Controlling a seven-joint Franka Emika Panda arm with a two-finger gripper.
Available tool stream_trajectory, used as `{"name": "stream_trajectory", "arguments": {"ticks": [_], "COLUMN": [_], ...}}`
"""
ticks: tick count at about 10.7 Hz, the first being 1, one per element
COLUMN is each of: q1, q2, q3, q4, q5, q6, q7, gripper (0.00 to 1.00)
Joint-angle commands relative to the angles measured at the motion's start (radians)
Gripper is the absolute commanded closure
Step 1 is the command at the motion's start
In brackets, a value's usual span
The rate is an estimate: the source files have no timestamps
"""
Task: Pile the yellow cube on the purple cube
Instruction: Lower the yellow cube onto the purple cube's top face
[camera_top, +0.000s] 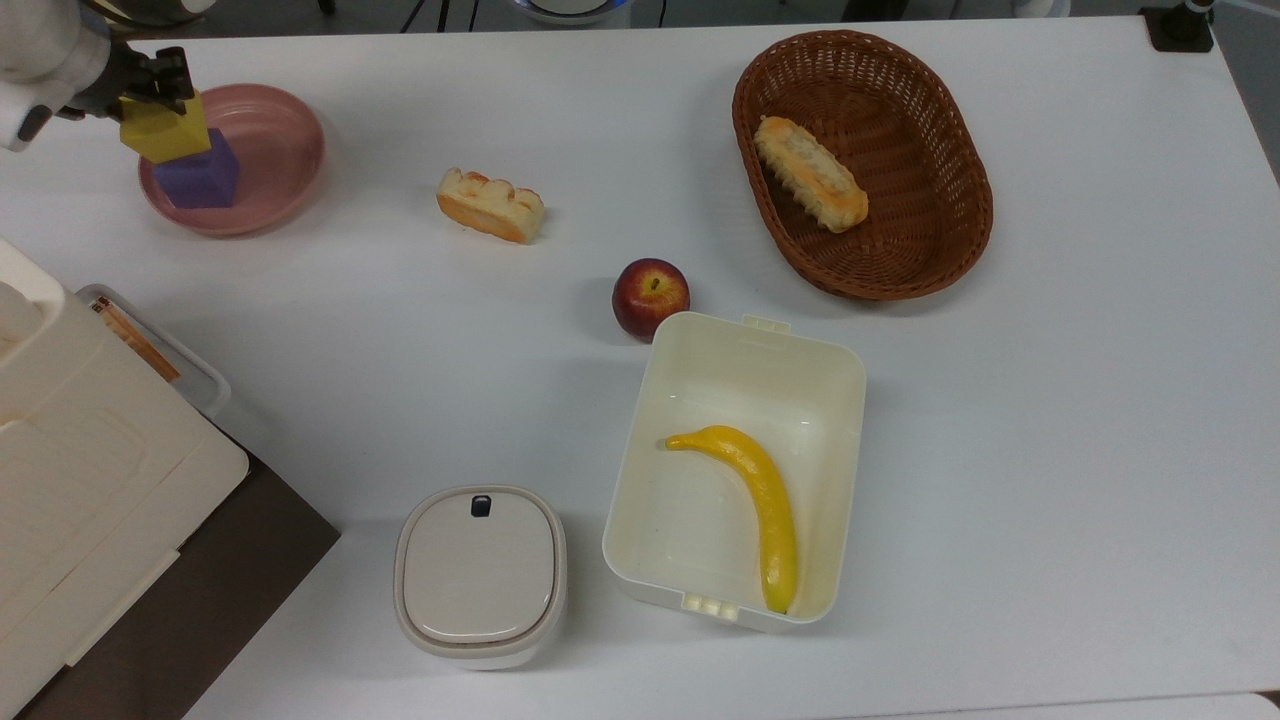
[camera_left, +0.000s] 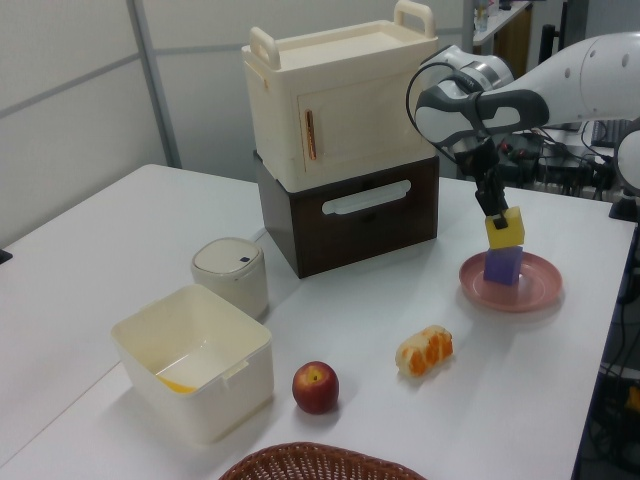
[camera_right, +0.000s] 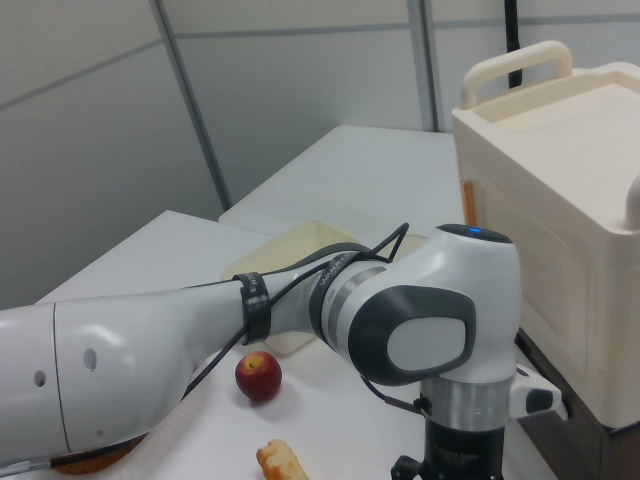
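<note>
The purple cube (camera_top: 200, 177) (camera_left: 503, 266) sits in a pink plate (camera_top: 270, 150) (camera_left: 535, 285) at the top view's upper left. The yellow cube (camera_top: 165, 130) (camera_left: 505, 230) rests directly above it, its underside at the purple cube's top face. My gripper (camera_top: 150, 85) (camera_left: 496, 215) is opening on the yellow cube, releasing its upper part. In the left view the two cubes line up as a column on the plate. In the right view the arm's wrist (camera_right: 460, 380) looms large; the cubes are hidden there.
A bread piece (camera_top: 491, 205), an apple (camera_top: 650, 296), a wicker basket (camera_top: 940, 240) holding a pastry, a cream box (camera_top: 720, 350) with a banana (camera_top: 755, 500), a lidded white pot (camera_top: 480, 575), and a cream cabinet (camera_left: 345, 110) on a brown drawer unit.
</note>
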Motion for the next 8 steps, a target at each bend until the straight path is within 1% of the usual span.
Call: {"name": "stream_trajectory", "arguments": {"ticks": [1, 3, 6, 7, 8], "q1": [0.016, 0.018, 0.039, 0.045, 0.076], "q2": [-0.012, -0.013, -0.032, -0.056, -0.067], "q3": [-0.003, -0.003, -0.001, 0.000, 0.006], "q4": [-0.019, -0.018, -0.007, 0.002, 0.008], "q5": [0.008, 0.008, 0.010, 0.014, 0.040], "q6": [0.040, 0.036, 0.027, 0.028, 0.030], "q7": [0.021, 0.021, 0.025, 0.068, 0.112], "gripper": [0.00, 0.00, 0.00, 0.00, 0.00]}}
